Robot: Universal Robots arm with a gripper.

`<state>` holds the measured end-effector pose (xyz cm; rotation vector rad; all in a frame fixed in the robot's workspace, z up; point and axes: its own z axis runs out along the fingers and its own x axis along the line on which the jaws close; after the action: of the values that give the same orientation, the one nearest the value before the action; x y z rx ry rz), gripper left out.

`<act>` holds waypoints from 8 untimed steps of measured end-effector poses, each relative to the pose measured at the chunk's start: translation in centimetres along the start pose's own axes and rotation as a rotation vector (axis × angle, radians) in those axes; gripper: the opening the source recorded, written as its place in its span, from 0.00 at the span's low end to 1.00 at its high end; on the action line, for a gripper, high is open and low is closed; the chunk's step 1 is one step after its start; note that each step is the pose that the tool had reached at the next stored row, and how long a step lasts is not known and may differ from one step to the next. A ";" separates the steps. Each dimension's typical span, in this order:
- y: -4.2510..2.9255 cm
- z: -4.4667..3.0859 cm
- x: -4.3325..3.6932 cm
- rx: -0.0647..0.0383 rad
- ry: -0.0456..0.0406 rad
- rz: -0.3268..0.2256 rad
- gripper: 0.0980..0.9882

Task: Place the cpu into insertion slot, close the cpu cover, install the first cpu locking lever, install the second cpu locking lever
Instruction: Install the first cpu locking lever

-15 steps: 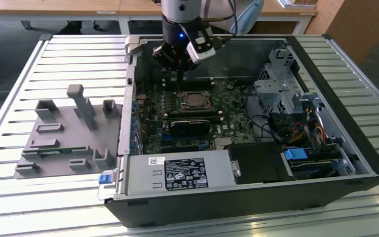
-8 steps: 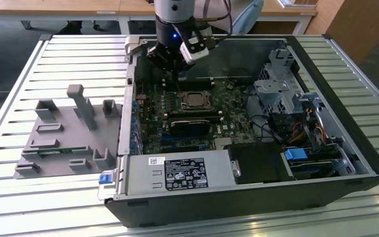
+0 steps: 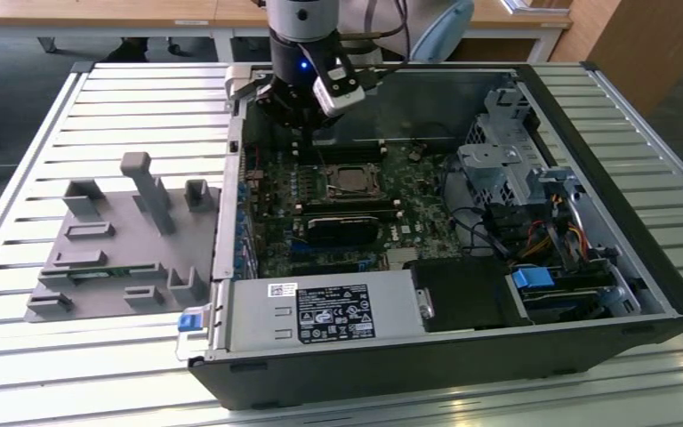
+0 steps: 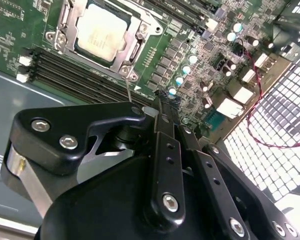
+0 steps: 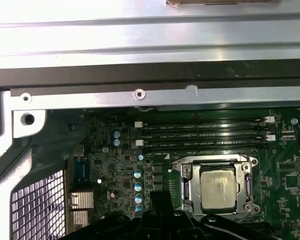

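The cpu (image 3: 348,181) (seated, cover (image 5: 191,190) shut over it) is found near the gripper (image 3: 301,124), toward the exterior view's right; the gripper is shut and empty.

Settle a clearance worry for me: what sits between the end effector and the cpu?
In the second wrist view, the long black memory slots and a thin metal lever rod lie between the end effector and the cpu.

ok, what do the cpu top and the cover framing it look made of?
The cpu: matte silver-grey metal plate, judging by its dull, even sheen. The cpu cover: thin bright metal, likely stamped steel; its edges catch sharp highlights.
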<state>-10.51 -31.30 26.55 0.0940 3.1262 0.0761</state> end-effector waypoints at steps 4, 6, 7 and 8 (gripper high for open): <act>0.08 0.36 0.07 0.000 0.0002 0.000 0.03; 0.09 0.58 0.08 0.000 0.0002 0.000 0.03; 0.10 0.66 0.08 0.000 0.0001 0.000 0.03; 0.10 0.69 0.08 0.000 0.0002 0.000 0.03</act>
<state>-10.58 -31.16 25.87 0.0939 3.1265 0.0756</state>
